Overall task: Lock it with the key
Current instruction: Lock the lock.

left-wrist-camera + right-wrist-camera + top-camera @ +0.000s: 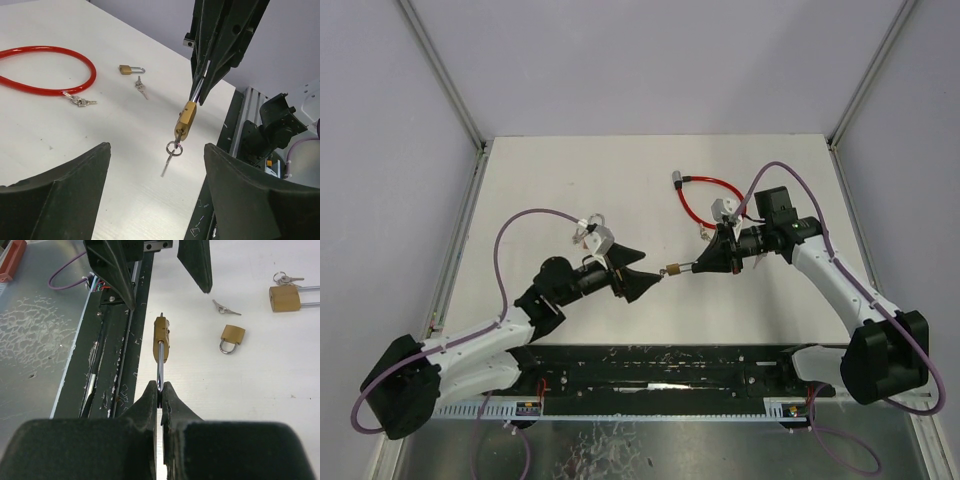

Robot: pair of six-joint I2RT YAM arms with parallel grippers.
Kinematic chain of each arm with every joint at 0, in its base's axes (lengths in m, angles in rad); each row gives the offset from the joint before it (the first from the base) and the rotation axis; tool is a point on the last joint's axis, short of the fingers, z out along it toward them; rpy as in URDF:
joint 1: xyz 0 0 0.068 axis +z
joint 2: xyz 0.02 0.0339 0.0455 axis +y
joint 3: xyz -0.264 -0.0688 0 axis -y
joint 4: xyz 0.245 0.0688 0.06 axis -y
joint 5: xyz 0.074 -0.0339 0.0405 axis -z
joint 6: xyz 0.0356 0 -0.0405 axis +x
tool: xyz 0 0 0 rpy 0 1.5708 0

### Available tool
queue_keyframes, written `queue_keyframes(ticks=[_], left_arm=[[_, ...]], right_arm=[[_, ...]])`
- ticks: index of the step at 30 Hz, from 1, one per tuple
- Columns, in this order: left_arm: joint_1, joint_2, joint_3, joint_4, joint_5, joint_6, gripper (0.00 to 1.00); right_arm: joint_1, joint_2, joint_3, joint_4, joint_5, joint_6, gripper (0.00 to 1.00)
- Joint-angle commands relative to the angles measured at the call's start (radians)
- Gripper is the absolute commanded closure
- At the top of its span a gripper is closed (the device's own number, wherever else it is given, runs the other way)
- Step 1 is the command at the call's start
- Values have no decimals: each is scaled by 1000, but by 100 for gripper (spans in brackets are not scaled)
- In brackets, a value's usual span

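A brass padlock [673, 268] hangs in the air between the two arms. My right gripper [160, 387] is shut on its steel shackle, with the lock body [161, 337] pointing away from it. A key [178, 136] sits in the keyhole at the lock's lower end [186, 117]. A ring [174, 148] and a second, blurred key dangle from it. My left gripper [156, 148] is open just short of the ring, its fingers [75, 175] wide on either side and touching nothing.
A red cable lock [45, 70] with keys [82, 102] at its end lies on the white table [100, 125]. A small brass padlock [126, 69] and loose keys [141, 87] lie beyond. The black rail [115, 340] runs along the near table edge.
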Motion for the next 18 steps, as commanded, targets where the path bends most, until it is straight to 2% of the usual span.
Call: queue_keyframes(ticks=[1, 5, 13, 18], left_arm=[[6, -73, -39, -26, -73, -4, 26], [6, -42, -18, -28, -32, -12, 33], [6, 85, 73, -5, 105, -67, 55], [8, 100, 76, 4, 128, -86, 57]], right_arm=[[-8, 18, 63, -62, -48, -63, 100], [-8, 33, 69, -80, -50, -76, 100], [-8, 40, 63, -80, -54, -78, 100], [-8, 41, 64, -81, -53, -81, 100]])
